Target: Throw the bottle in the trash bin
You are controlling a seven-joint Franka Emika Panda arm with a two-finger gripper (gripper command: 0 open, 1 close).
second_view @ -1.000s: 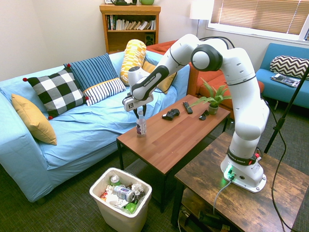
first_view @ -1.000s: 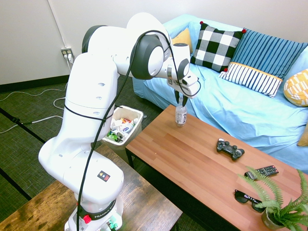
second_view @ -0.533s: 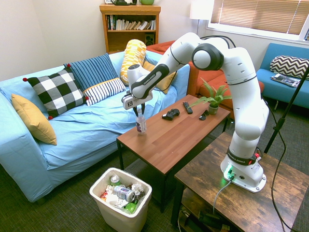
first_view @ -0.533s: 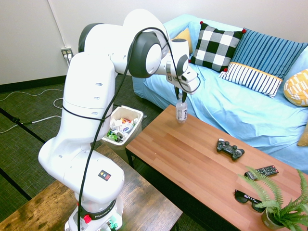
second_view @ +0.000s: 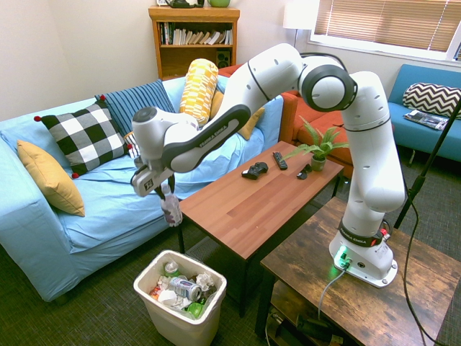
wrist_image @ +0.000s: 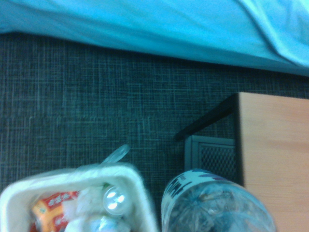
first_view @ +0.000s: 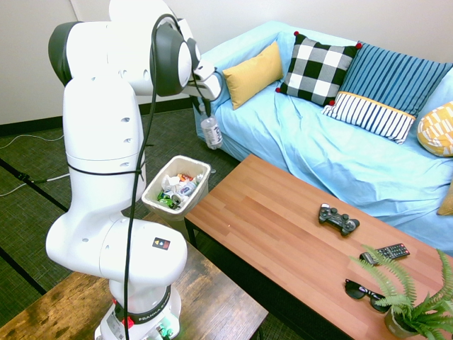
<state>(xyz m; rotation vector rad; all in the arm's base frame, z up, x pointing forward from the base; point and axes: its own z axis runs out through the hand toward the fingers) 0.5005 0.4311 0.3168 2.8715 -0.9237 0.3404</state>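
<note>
The wooden coffee table (first_view: 283, 234) carries a game controller (first_view: 337, 218), remote (first_view: 384, 253), sunglasses (first_view: 361, 291) and potted fern (first_view: 414, 301) (all near one end).

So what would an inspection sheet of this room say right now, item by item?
Surface: wooden coffee table, bare at the end nearest the bin.
Job's things: bottle hangs in the air off the table's end, beside and above the trash bin, not yet over its opening; the bin holds colourful rubbish.
Clutter: game controller, remote, sunglasses and a potted fern on the table.
Grippers: gripper shut on the bottle's neck, pointing steeply down.
Cables: white cables trail across the floor by the wall.
Surroundings: blue sofa with cushions, bookshelf, dark carpet.
</note>
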